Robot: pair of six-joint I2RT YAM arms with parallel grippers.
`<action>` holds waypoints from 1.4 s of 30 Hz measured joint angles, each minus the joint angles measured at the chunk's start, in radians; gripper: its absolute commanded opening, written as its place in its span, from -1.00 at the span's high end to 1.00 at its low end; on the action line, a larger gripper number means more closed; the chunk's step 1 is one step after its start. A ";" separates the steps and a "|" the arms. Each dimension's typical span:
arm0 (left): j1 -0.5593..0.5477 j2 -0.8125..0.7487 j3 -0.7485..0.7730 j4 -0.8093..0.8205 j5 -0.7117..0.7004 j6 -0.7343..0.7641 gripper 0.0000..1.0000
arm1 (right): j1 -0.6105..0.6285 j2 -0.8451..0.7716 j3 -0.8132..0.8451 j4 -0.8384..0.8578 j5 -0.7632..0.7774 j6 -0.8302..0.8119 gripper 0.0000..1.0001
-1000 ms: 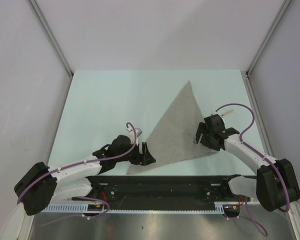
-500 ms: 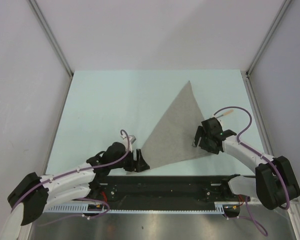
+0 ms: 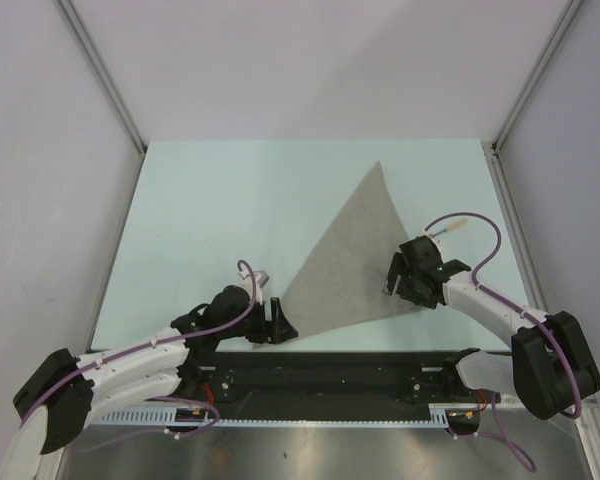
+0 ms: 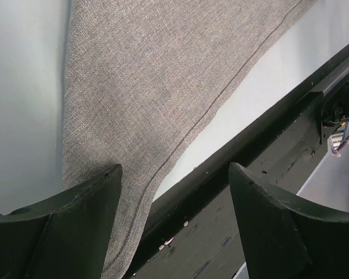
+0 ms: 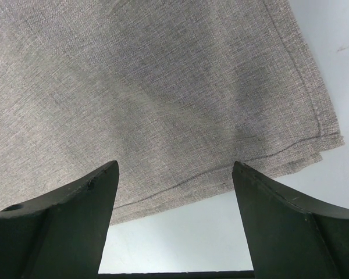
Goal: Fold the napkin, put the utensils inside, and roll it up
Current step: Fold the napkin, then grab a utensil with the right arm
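Top external: I have both arms at the napkin. Left hand sits by its near-left corner, right hand over its near-right corner, each wide open, empty. Napkin lies triangle-folded on worktop; fold judged done, utensils next

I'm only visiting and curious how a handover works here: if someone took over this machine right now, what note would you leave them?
Left gripper: open, empty, at the near left corner of the napkin.
Right gripper: open, empty, above the near right corner.
The napkin lies flat on the table, folded into a triangle.
Done: the fold, as far as it shows.
Left: put the utensils inside and roll it up. A wooden-handled utensil lies to the right of the napkin.
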 measured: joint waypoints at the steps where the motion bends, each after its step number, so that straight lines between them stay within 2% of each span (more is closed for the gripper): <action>1: 0.001 0.000 0.000 0.000 0.000 -0.002 -0.61 | 0.000 0.000 0.000 0.000 0.003 0.000 -0.69; 25: 0.074 -0.072 -0.005 -0.081 -0.009 0.006 -0.63 | 0.055 0.026 0.000 -0.008 0.026 0.026 -0.69; 30: 0.080 -0.093 -0.005 -0.103 -0.011 0.018 -0.68 | 0.057 0.019 0.008 -0.033 0.031 0.029 -0.70; 32: 0.080 -0.109 0.002 -0.132 -0.016 0.030 -0.75 | 0.056 0.018 0.030 -0.057 0.041 0.029 -0.70; 36: 0.086 -0.119 0.101 -0.259 -0.043 0.077 -0.82 | 0.016 0.016 0.134 -0.093 0.053 0.007 -0.71; 42: 0.172 -0.053 0.417 -0.354 -0.040 0.216 -0.86 | -0.193 0.039 0.278 -0.055 0.037 -0.067 -0.69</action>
